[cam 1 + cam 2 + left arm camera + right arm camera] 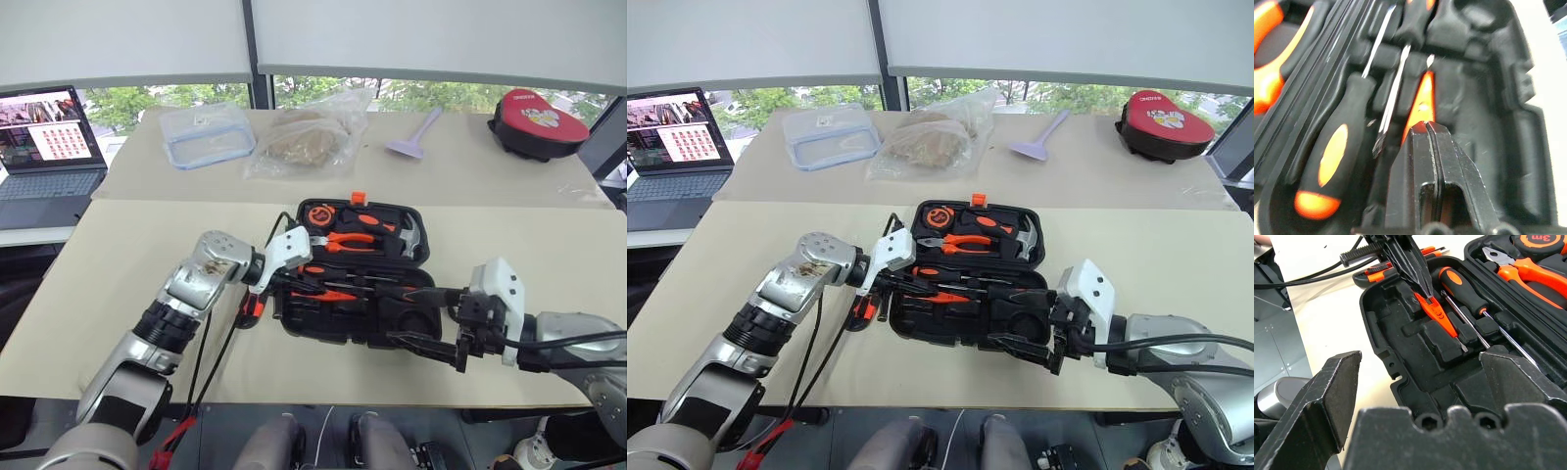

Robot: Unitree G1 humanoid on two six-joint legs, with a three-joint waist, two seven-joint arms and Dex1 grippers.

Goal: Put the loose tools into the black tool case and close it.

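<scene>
While the left gripper (1422,293) is shut and empty over the slim orange screwdriver (1439,316) lying in the open case (421,259) just below its fingertips, the right gripper (423,315) waits with fingers spread beside the case's near edge.

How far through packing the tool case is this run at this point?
Partway. Two black-and-orange screwdrivers already lie in recesses of the open black tool case. In hand: nothing; the left hand, shut, is just above the slim orange tester screwdriver at its slot. Left: the utility knife lies on the table beside the case, and the lid is not yet closed. The right hand waits open.
</scene>
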